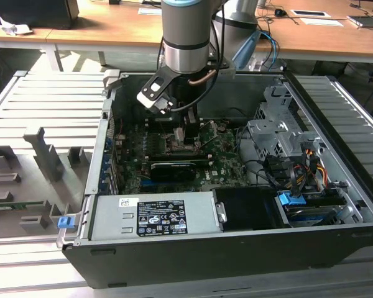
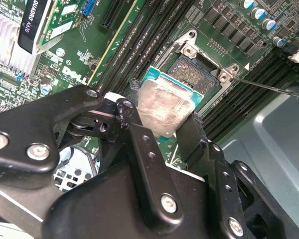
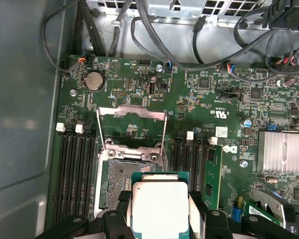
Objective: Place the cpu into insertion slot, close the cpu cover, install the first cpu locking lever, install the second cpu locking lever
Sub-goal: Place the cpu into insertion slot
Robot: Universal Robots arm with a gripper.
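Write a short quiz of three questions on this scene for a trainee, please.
1. True or false: the hand grips the cpu.
2. The cover is: A) open, B) closed over the socket, C) held by the hand.
3. Fill in: the socket is ___ (filled / empty).
Key: 1 true; 2 A; 3 empty.
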